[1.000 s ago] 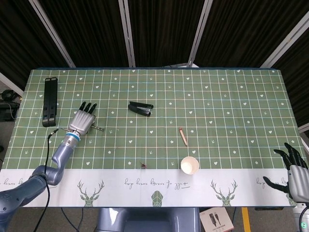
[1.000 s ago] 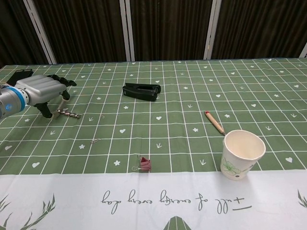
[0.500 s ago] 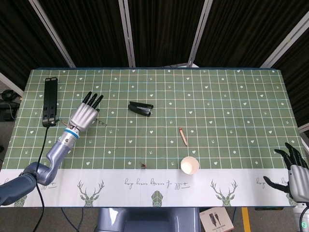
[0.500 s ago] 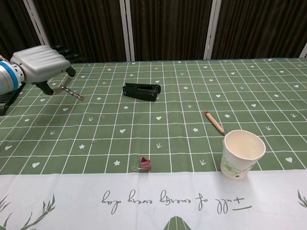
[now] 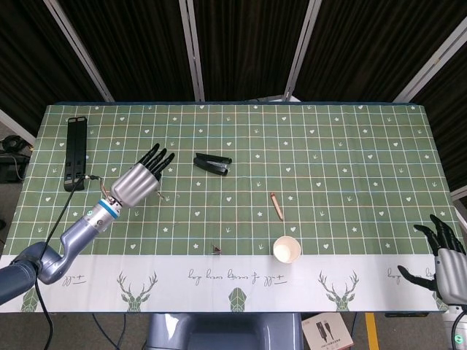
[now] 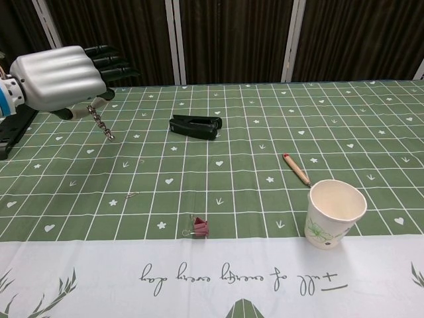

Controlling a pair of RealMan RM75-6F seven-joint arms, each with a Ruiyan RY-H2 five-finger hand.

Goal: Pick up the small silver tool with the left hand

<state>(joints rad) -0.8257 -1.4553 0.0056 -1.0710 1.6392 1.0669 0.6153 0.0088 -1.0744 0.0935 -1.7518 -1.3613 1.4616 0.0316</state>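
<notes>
My left hand (image 5: 137,182) (image 6: 61,79) hangs above the left part of the table and holds the small silver tool (image 6: 99,123), a twisted corkscrew-like piece, clear of the cloth. In the chest view the tool hangs down from under the hand, tip toward the table. In the head view the hand mostly covers the tool. My right hand (image 5: 446,259) stays at the lower right, over the table's front right corner, fingers apart and holding nothing.
A black stapler (image 5: 212,164) (image 6: 195,126) lies right of the left hand. A black stand (image 5: 76,152) lies at the far left. A brown pencil-like stick (image 5: 277,205), a paper cup (image 5: 287,249) (image 6: 335,212) and a small red binder clip (image 6: 198,226) lie nearer the front.
The left hand has risen from the cloth with the silver tool and moved a little right and forward. The tool now hangs downward. The right hand has not moved.
</notes>
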